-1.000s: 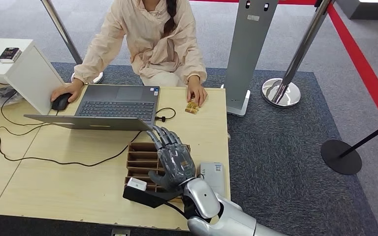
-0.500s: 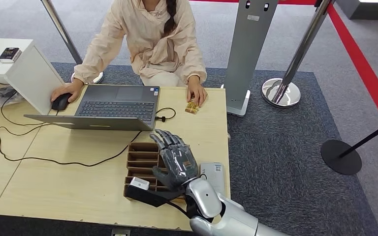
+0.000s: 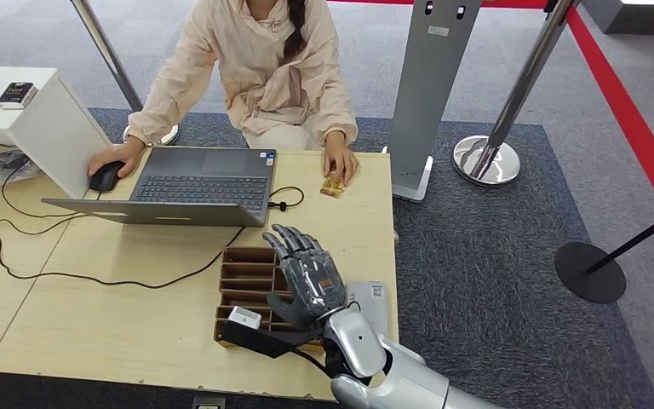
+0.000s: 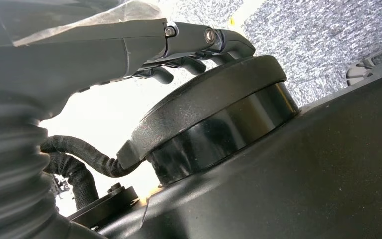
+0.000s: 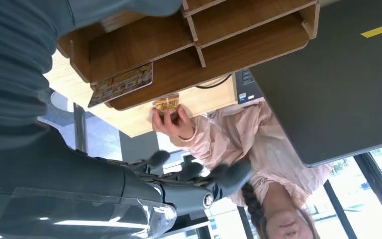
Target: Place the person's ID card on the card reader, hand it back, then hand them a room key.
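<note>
Head view: right hand over the wooden organizer at the table's near edge, fingers spread and extended, holding nothing. Card reader just right of the hand, partly behind the wrist. ID card near the table's far edge, under the fingertips of the person's hand. Person's other hand on a mouse left of the laptop, which sits open between person and organizer. Cable trails across the table from under the laptop.

Left wrist view: left hand against dark parts of the robot's body, fingers mostly hidden; can't tell whether loose or curled. Grey carpet behind.

Right wrist view: right hand with fingers apart, empty. Organizer ahead, a room key lying in one of its slots. Near the table's far edge, the person's hand on the card. Laptop lid beside the organizer.
</note>
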Available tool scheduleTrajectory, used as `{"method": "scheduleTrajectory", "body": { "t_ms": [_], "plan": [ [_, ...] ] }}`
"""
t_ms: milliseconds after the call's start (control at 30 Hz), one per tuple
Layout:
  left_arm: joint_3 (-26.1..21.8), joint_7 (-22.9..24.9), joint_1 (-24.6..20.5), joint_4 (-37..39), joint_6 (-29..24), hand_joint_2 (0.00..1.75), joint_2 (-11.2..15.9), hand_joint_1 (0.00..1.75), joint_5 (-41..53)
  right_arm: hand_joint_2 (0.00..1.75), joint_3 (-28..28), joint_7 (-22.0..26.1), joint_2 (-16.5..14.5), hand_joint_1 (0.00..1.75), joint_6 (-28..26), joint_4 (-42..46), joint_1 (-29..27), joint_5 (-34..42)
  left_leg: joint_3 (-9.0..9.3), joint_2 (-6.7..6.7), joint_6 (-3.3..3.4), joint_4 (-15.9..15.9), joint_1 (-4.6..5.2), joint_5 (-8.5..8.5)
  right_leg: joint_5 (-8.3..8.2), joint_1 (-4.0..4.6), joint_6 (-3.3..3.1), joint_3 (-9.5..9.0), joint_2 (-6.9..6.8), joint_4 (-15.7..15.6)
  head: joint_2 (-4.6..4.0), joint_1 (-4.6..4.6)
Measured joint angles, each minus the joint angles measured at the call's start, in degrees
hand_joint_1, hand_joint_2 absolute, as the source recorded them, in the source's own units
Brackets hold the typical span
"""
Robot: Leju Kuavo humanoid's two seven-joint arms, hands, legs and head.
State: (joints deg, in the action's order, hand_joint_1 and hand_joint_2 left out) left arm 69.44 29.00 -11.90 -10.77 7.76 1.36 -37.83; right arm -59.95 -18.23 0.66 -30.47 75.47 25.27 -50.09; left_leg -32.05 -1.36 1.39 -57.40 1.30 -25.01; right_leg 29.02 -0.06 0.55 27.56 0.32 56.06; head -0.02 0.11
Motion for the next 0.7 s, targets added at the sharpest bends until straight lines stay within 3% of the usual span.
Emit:
{"method": "scheduleTrajectory", "body": {
  "t_ms": [133, 333, 700],
  "plan": [
    [0.00, 0.00, -0.01, 0.02, 0.01, 1.75, 0.00, 0.00, 0.00, 1.75, 0.00, 0.00, 0.00, 0.10, 0.00, 0.00, 0.00, -0.01, 0.00, 0.00, 0.00, 0.00, 0.00, 0.00, 0.00, 0.00, 0.00, 0.00, 0.00, 0.00, 0.00, 0.00],
    [0.00, -0.03, -0.02, 0.04, 0.09, 1.75, 0.00, 0.00, 0.00, 1.75, 0.00, 0.00, 0.00, 0.27, 0.03, 0.00, 0.00, 0.00, 0.00, 0.00, 0.00, 0.00, 0.00, 0.00, 0.00, 0.00, 0.00, 0.00, 0.00, 0.00, 0.00, 0.00],
    [0.00, -0.04, -0.05, 0.13, 0.35, 1.75, 0.00, 0.00, 0.02, 1.75, 0.04, -0.26, 0.07, 0.31, 0.11, 0.02, 0.00, 0.03, 0.01, 0.00, 0.00, 0.00, 0.00, 0.00, 0.00, 0.00, 0.00, 0.00, 0.00, 0.00, 0.00, 0.00]
  ]
}}
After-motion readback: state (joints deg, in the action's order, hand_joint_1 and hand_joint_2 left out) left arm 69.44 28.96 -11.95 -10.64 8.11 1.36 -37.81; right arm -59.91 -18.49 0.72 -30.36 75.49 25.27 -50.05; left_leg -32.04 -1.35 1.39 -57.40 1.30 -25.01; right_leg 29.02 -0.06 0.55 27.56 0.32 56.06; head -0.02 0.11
